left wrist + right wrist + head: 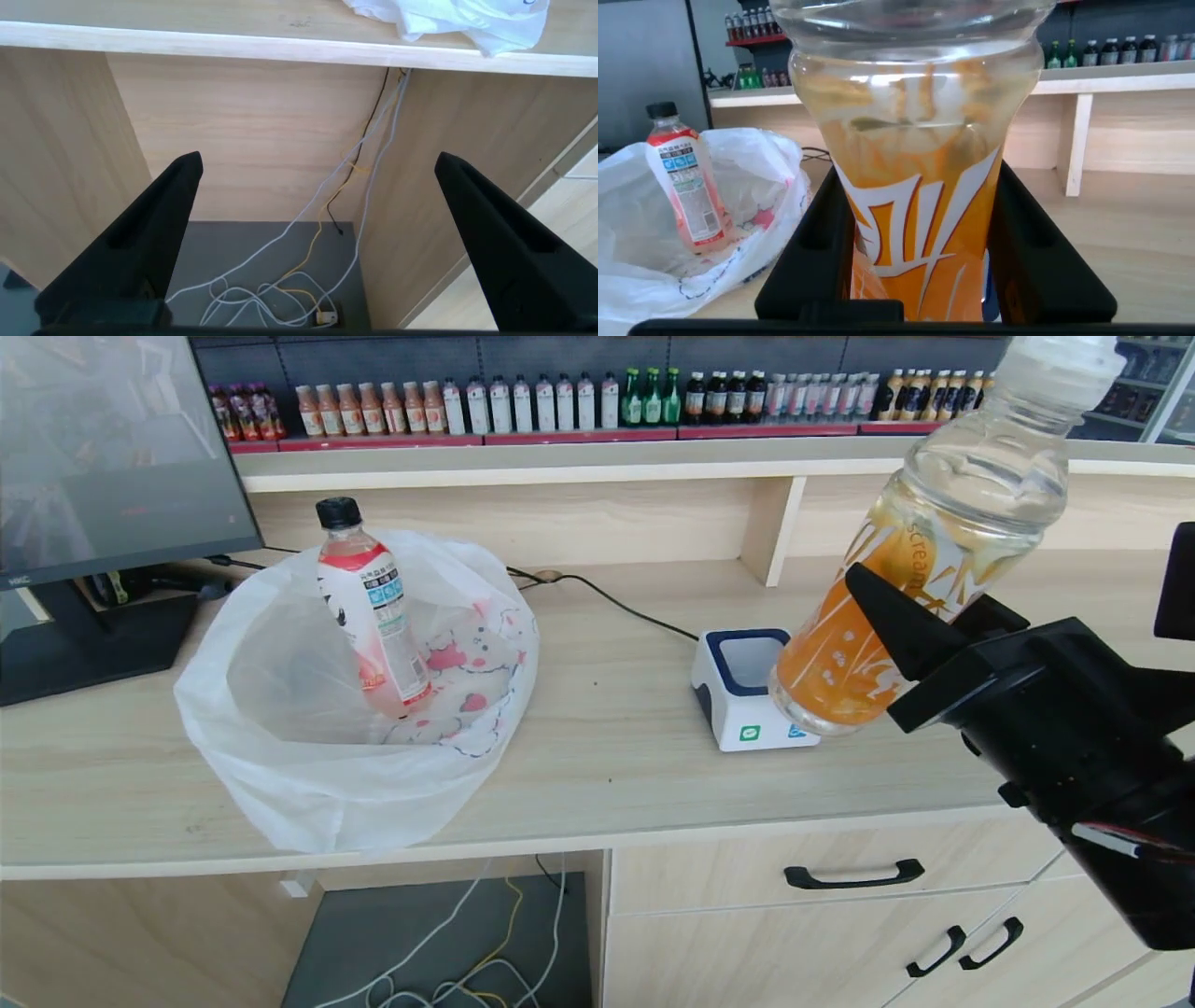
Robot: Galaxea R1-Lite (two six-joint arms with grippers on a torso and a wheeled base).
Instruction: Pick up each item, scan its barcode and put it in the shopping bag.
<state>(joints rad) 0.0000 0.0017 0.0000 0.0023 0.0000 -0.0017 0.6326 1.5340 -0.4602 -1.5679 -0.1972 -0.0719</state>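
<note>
Close by the scanner (738,695), a tilted orange bottle (934,523) is pinched by the right claw (920,243). Out past the counter (607,775) edge, the left claw (318,215) is spread wide, nothing held. A pink bottle (373,616) is stood in the bag (308,765).

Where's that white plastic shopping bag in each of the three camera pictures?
Head view: shopping bag on the counter, left of the scanner.
Left wrist view: shopping bag's edge overhangs the counter lip.
Right wrist view: shopping bag beside the held orange drink bottle, pink bottle inside.
Shared landmark: the wooden counter.
</note>
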